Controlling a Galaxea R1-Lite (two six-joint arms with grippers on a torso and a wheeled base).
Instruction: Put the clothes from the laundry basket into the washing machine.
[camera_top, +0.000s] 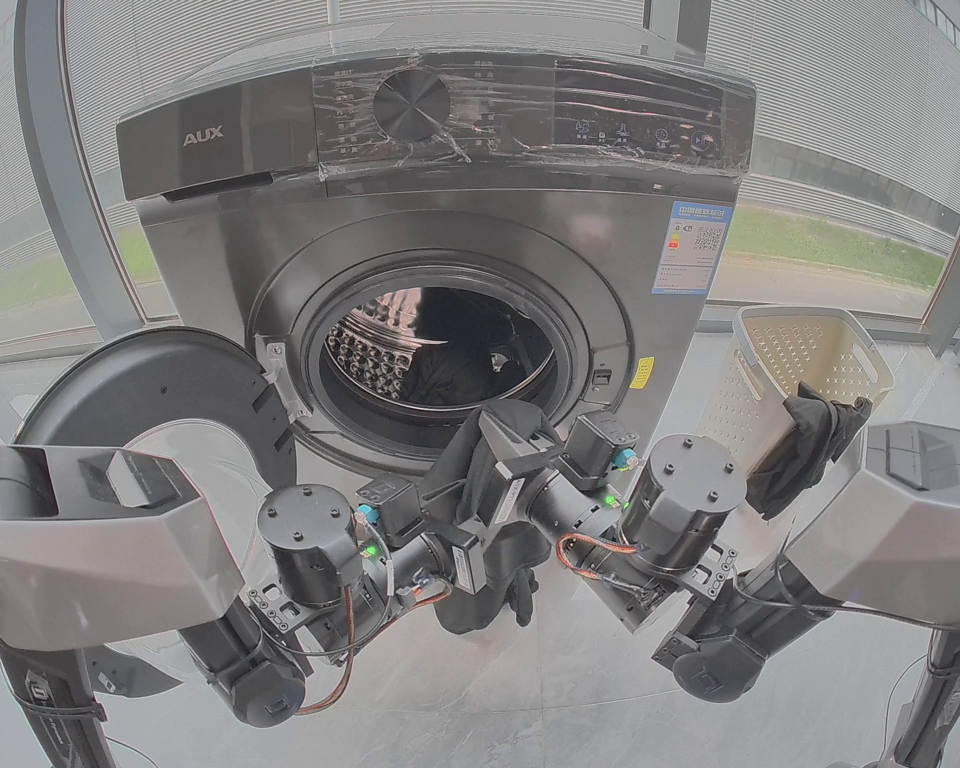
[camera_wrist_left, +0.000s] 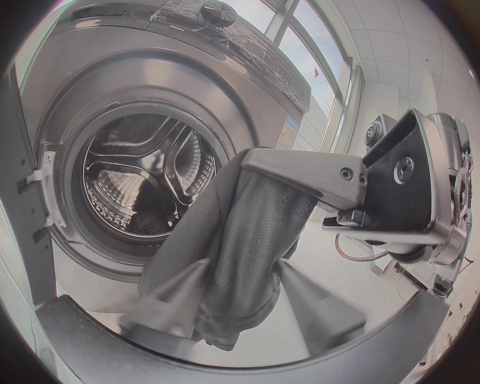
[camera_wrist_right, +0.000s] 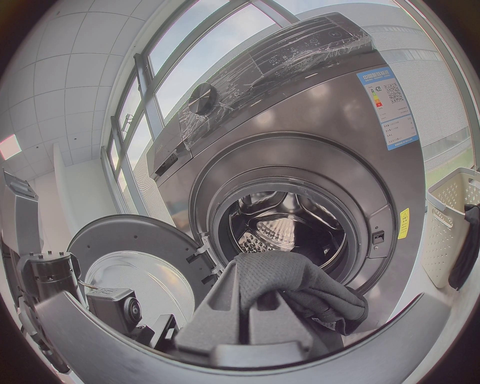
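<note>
The washing machine (camera_top: 450, 215) stands in front of me with its round door (camera_top: 150, 395) swung open to the left. Dark clothes (camera_top: 450, 370) lie in the drum (camera_wrist_left: 145, 175). Just below the opening my right gripper (camera_top: 497, 432) is shut on a dark mesh garment (camera_wrist_left: 240, 225), which drapes over its fingertips (camera_wrist_right: 287, 277) and hangs down. My left gripper (camera_wrist_left: 242, 265) sits under it, fingers (camera_wrist_left: 170, 295) spread open on either side of the hanging cloth. The white laundry basket (camera_top: 800, 350) stands at the right with another dark garment (camera_top: 800, 450) over its rim.
The open door takes up the space on the left at arm height. The basket (camera_wrist_right: 447, 225) is close to the machine's right side. Grey tiled floor (camera_top: 560, 690) lies below both arms. Windows surround the machine.
</note>
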